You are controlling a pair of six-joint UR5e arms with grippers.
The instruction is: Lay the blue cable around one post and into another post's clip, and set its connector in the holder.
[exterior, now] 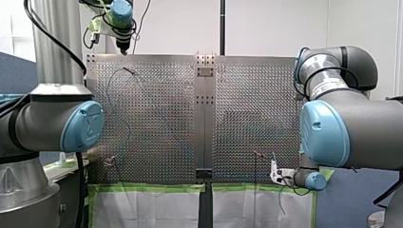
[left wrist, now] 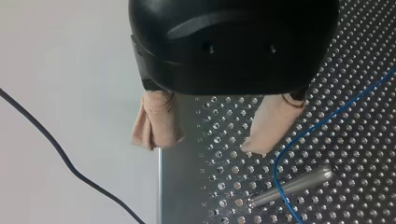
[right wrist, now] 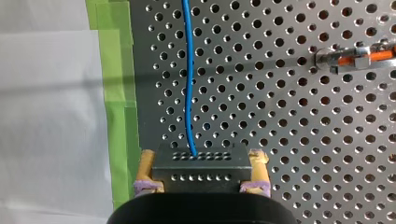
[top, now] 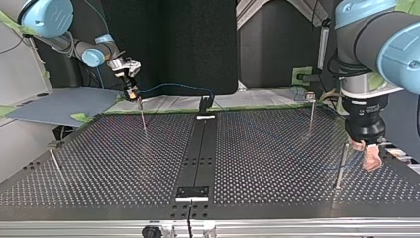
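Observation:
The thin blue cable (right wrist: 188,79) runs out of a black connector (right wrist: 201,169), and my right gripper (right wrist: 202,158) is shut on that connector between yellow pads. In the top view this gripper (top: 131,92) hangs over the plate's far left edge, above a thin post (top: 143,119). From there the cable (top: 173,86) arcs towards the centre. My left gripper (left wrist: 212,140) stands open, its beige pads (left wrist: 156,121) holding nothing. It hovers beside a metal post (left wrist: 292,185) with the cable (left wrist: 285,156) curving past it. In the top view that gripper (top: 367,154) is at the near right.
A post with an orange-marked clip (right wrist: 359,56) stands ahead of my right gripper, to one side. More thin posts (top: 311,113) (top: 54,159) rise from the perforated plate (top: 277,163). Black brackets (top: 204,105) (top: 193,192) sit on the centre rail. Green tape (right wrist: 116,107) lines the plate's edge.

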